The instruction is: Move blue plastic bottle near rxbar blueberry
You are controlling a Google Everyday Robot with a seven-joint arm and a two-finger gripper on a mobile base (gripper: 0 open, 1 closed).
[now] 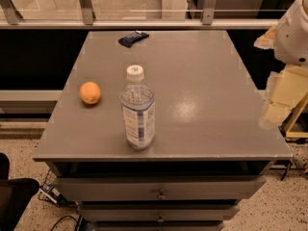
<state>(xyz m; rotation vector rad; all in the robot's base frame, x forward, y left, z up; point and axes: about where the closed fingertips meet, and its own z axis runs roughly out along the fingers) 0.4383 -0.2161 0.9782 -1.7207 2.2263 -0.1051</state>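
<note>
The bottle [137, 107] stands upright at the front of the worktop [202, 81], jaws away to its right.
The snack bar [133, 38] lies straight behind it at the far edge; the jaws hang past the right edge, and they are open.

Navy rxbar blueberry [133, 38], white-capped blue plastic bottle [137, 110], cream gripper [279, 102] at right

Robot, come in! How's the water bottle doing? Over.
Gripper off the table's right side. Blue plastic bottle upright near the front edge; rxbar blueberry at the back edge. Orange to the bottle's left, not between them.
</note>
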